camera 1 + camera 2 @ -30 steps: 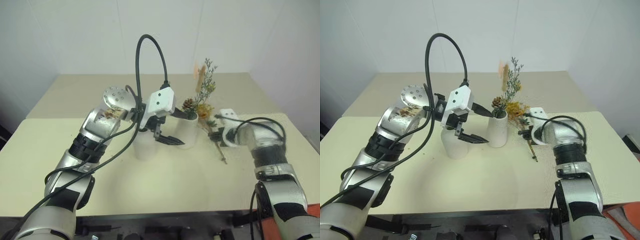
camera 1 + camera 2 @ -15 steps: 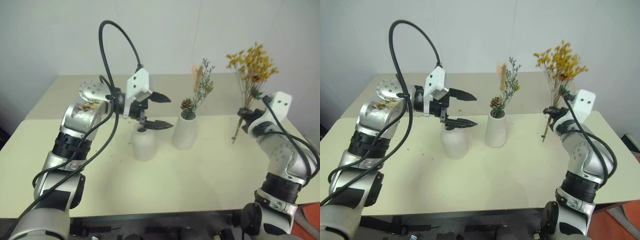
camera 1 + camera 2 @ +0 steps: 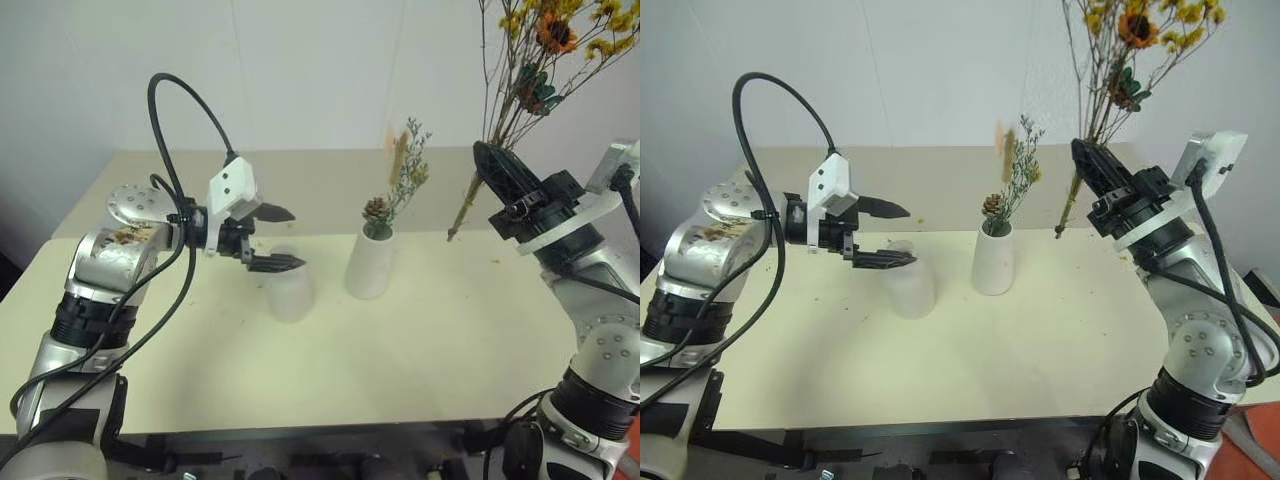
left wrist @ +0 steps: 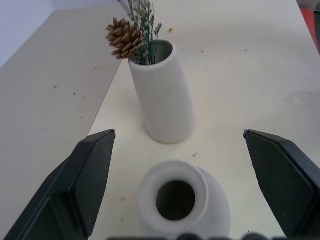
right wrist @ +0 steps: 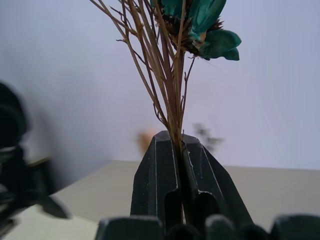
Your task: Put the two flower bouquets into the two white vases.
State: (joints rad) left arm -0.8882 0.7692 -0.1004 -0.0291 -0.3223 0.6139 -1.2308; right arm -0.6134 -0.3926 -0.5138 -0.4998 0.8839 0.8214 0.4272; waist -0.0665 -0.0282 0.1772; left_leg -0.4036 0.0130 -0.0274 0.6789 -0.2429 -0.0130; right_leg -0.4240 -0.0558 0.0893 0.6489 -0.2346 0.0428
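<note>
Our right pincer is clamped on the yellow bouquet, stems down for the empty round vase; our left pincer hovers empty, fingers apart.

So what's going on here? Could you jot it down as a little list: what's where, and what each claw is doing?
table: pale cream top
tall vase: white cylinder, standing, mixed sprig with pine cone already in it
short vase: rounded, narrow neck, standing beside the tall vase, empty
yellow bouquet: thin stems pinched in the right gripper, held high in the air
left gripper: open, holding nothing, hovering just above the short vase
task state: one bouquet placed, one not yet
</note>
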